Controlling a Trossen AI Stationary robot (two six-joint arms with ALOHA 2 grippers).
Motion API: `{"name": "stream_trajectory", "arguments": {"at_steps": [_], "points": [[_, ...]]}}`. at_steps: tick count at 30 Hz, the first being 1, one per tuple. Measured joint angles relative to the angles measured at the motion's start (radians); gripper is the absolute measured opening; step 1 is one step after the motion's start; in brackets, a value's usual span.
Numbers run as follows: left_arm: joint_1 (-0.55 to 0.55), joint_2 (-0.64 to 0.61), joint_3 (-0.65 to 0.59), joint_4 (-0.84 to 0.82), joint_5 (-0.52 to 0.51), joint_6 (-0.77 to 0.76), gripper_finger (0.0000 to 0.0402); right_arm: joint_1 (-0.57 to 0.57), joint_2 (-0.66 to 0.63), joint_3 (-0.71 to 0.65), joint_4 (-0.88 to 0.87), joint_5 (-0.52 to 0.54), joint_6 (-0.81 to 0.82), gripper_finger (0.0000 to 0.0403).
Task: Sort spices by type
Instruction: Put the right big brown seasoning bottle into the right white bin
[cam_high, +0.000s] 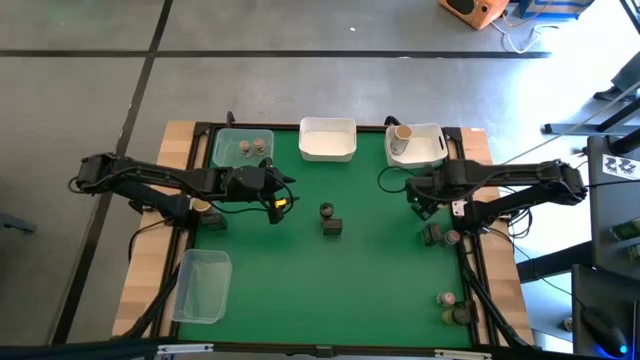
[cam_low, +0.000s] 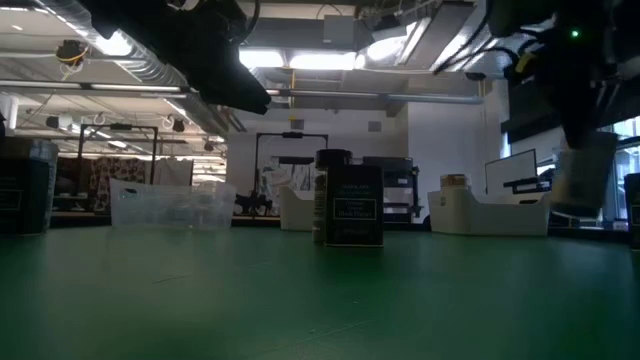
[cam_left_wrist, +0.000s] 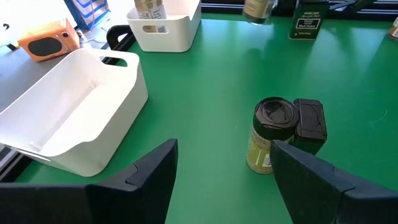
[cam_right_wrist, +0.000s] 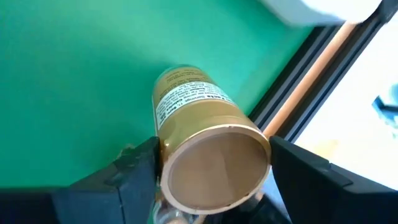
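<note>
My right gripper (cam_high: 420, 205) hovers near the table's right side, in front of the right white tub (cam_high: 432, 150), shut on a spice jar (cam_right_wrist: 193, 106) with a tan lid. My left gripper (cam_left_wrist: 224, 168) is open and holds nothing; it is left of centre (cam_high: 278, 197). Ahead of it a dark-lidded jar (cam_left_wrist: 273, 134) and a dark blocky container (cam_left_wrist: 310, 123) stand side by side on the mat's middle (cam_high: 330, 220). Two jars (cam_high: 252, 147) sit in the clear far-left tub, and one jar (cam_high: 403, 133) stands in the right white tub. My right gripper pinches the jar between its two fingers (cam_right_wrist: 134, 168), on the sides just under the tan lid (cam_right_wrist: 214, 168). The lid faces the wrist camera and the labelled body (cam_right_wrist: 186, 93) points away along the fingers, over the green mat. The jar's far end appears to be off the mat.
An empty white tub (cam_high: 328, 140) sits at the far middle and a clear tub (cam_high: 203, 285) at the near left. Loose jars stand by the right edge (cam_high: 442, 237), at the near right corner (cam_high: 455, 307) and under the left arm (cam_high: 208, 215). The table has a raised dark rim (cam_high: 470, 270).
</note>
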Motion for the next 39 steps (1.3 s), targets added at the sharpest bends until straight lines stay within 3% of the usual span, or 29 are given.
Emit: {"name": "stream_trajectory", "arguments": {"at_steps": [9, 13, 20, 26, 39], "points": [[0.0, 0.0, 0.0, 0.0, 0.0, -0.002, 0.0239, -0.001, -0.001, 0.115, -0.002, 0.172, -0.028, 0.0274], [0.0, 0.0, 0.0, 0.0, 0.0, -0.002, 0.0239, -0.051, -0.001, 0.148, -0.004, 0.212, -0.059, 0.0279], [0.0, 0.0, 0.0, 0.0, 0.0, -0.001, 0.0239, -0.214, -0.001, 0.153, 0.029, 0.259, -0.212, 0.0277], [0.0, 0.0, 0.0, 0.0, 0.0, 0.004, 0.0239, -0.369, -0.001, 0.153, 0.164, 0.263, -0.374, 0.028], [0.0, 0.0, 0.0, -0.001, 0.0, 0.004, 0.0239, -0.676, 0.119, 0.151, 0.385, 0.201, -0.647, 0.0282]]}}
